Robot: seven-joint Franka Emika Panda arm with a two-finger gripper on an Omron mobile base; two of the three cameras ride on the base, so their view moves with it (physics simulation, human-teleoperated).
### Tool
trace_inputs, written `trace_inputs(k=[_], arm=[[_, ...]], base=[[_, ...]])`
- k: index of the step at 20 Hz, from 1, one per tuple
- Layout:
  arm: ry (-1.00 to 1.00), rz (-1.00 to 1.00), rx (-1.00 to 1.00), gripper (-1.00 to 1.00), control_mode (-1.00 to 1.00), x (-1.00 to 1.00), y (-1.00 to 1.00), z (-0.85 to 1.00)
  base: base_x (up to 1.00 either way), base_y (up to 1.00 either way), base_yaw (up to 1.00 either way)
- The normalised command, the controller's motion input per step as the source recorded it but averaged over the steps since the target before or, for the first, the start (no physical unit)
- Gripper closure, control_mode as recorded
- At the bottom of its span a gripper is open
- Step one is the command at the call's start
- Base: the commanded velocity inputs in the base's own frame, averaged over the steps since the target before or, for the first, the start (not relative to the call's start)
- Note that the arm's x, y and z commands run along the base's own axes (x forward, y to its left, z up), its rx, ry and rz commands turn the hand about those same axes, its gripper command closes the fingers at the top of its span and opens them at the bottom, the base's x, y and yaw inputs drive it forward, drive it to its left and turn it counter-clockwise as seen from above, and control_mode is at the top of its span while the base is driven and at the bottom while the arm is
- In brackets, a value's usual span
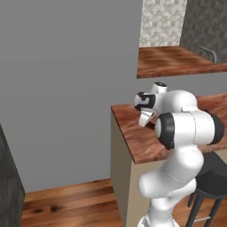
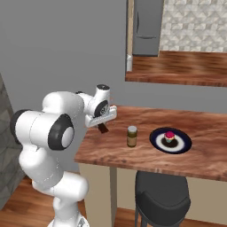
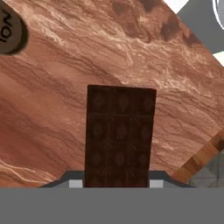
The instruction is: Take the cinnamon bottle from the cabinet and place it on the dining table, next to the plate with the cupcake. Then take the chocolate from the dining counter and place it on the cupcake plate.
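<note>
Hand view is showing the chocolate (image 3: 120,135) close up — a flat dark bar with little squares, sticking out from between the claw's two tips, with the wood top of the dining counter (image 3: 65,87) under it. The gripper (image 2: 103,126) is pinching the chocolate (image 2: 103,128) tight and holding it just above the wood, near the counter's end.

Right base view is showing the cinnamon bottle (image 2: 132,136) standing upright on the dining counter (image 2: 133,155), just beside the cupcake plate (image 2: 182,142). The cupcake (image 2: 169,138) with its red top is sitting in the middle of the plate. So the bottle part looks done, and the chocolate part is going on now.

Next, the arm needs to carry the bar over the bottle without bumping it — then lower it onto a bare bit of the dark plate, beside the cupcake, and let go.
</note>
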Motion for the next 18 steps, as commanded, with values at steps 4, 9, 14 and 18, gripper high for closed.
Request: trace_inputs(k=[4, 9, 14, 18], arm=[[0.0, -0.05, -0.09, 1.0, -1.0, -0.18, -0.25, 0.97], [0.0, -0.02, -0.15, 1.0, -1.0, -0.19, -0.34, 0.91], [0.0, 0.0, -0.16, 1.0, -1.0, -0.19, -0.66, 0.65], [0.0, 0.0, -0.16, 1.0, -1.0, -0.14, -0.89, 0.38]], base=[[0.0, 0.0, 0.0], [0.0, 0.0, 0.0], [0.0, 0.0, 0.0], [0.0, 0.0, 0.0]])
